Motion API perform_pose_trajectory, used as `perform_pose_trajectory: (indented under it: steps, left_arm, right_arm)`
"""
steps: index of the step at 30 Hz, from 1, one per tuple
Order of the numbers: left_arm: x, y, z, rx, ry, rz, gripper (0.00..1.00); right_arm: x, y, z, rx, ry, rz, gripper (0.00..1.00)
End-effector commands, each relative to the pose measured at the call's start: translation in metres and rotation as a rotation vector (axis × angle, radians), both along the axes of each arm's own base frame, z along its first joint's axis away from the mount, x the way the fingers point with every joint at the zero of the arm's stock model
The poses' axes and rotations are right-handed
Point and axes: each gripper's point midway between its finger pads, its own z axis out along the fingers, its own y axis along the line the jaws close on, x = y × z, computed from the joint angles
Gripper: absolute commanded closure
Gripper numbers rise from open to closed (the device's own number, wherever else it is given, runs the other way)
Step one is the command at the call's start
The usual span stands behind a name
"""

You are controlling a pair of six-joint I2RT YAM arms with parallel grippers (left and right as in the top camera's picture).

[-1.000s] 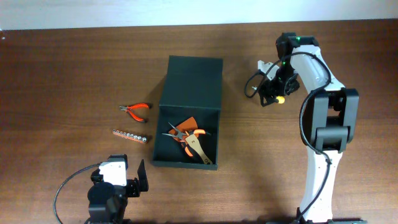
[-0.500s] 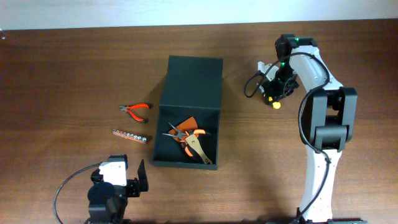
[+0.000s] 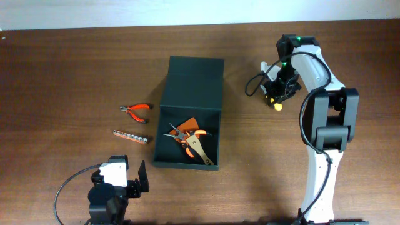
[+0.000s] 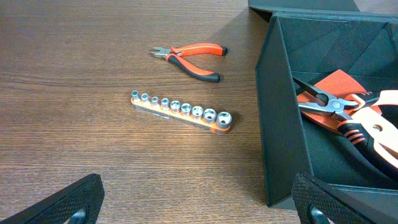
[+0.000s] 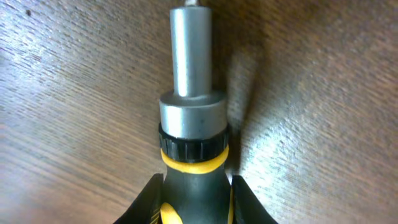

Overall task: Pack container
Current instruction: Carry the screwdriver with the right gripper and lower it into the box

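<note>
Table (image 3: 75, 62): dark wood grain, all items lie on it

Container (image 3: 195, 84): dark green-black box, centre of table, flap lid folded back flat towards the far edge, body open towards the near edge. Left wall and interior are visible in the left wrist view (image 4: 273, 124)

Right arm (image 3: 325, 119): reaches from the near right edge up to the far right of the table, well apart from the container

Right gripper (image 3: 278, 94): pointing down at the table, right of the lid. Wrist view: fingers (image 5: 149, 199) sit on both sides of a black handle, closed against it, gripper (image 5: 196, 205) clamped on the driver

Left gripper (image 3: 134, 181): near edge, left of the container's front corner. Fingers (image 4: 74, 202) wide apart, nothing between them

Inside container: orange sheet (image 3: 187, 125), long-nose pliers (image 4: 339, 109) with orange-black grips lying on top of it, and a pale-handled tool (image 3: 200, 150) beside them towards the front right corner

Socket rail (image 3: 132, 137): left of the container, row of silver sockets on an orange strip (image 4: 181, 111)

Red-handled pliers (image 3: 137, 110): just beyond the rail, apart from it (image 4: 189, 54)

Driver (image 5: 191, 124): black handle, yellow ring, grey collar and shaft, held close over the wood. Yellow end shows in the overhead view (image 3: 277, 105)
</note>
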Motion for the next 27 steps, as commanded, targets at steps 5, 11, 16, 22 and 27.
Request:
perform_pose_trajectory:
  steps: [5, 11, 16, 22, 27]
  left_arm:
    - [0.000, 0.002, -0.001, 0.020, -0.005, 0.001, 0.01]
    - [0.000, 0.002, -0.001, 0.020, -0.005, 0.001, 0.01]
    - [0.000, 0.002, -0.001, 0.020, -0.005, 0.001, 0.01]
    - [0.000, 0.002, -0.001, 0.020, -0.005, 0.001, 0.01]
    - [0.000, 0.002, -0.001, 0.020, -0.005, 0.001, 0.01]
  right_arm:
    - [0.022, 0.004, 0.043, 0.022, -0.093, -0.074, 0.81]
    - [0.028, 0.025, 0.096, 0.128, -0.142, -0.074, 0.81]
    - [0.023, 0.056, 0.142, 0.217, -0.178, -0.034, 0.82]
    - [0.007, 0.112, 0.194, 0.290, -0.277, 0.102, 0.82]
    - [-0.021, 0.156, 0.229, 0.256, -0.363, 0.257, 0.82]
